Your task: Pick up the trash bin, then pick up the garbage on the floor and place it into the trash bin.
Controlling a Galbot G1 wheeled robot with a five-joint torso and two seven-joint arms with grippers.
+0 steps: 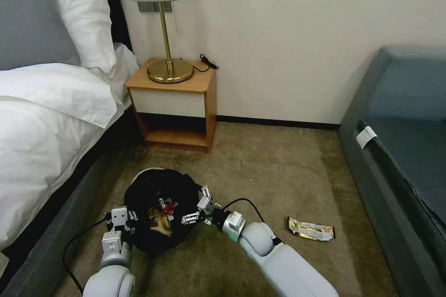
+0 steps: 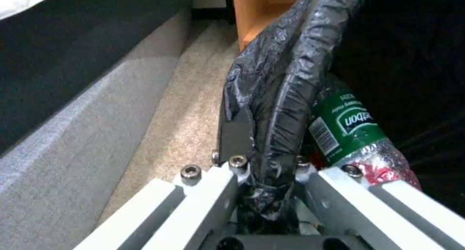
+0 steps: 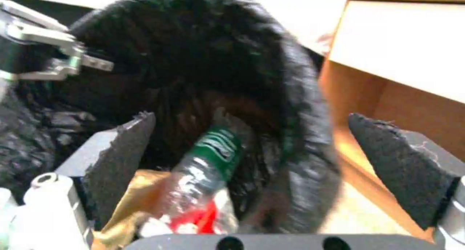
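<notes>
One small round white trash bin (image 1: 160,211) lined with crinkled black plastic is held tilted above the beige carpet floor (image 1: 278,171), between the bed's edge and the wooden nightstand (image 1: 174,102). The left pincer (image 1: 121,222) is clamped on the bin's bagged rim. The right pincer (image 1: 197,209) hovers at the bin's opposite rim, fingers (image 3: 121,144) spread apart. Three litter pieces lie inside: one clear bottle with green label (image 3: 210,159), one crumpled brown paper bag (image 1: 159,223), one red snack packet (image 1: 169,206). One shiny gold-white wrapper (image 1: 310,229) lies on the carpet near the grey sofa (image 1: 404,158).
</notes>
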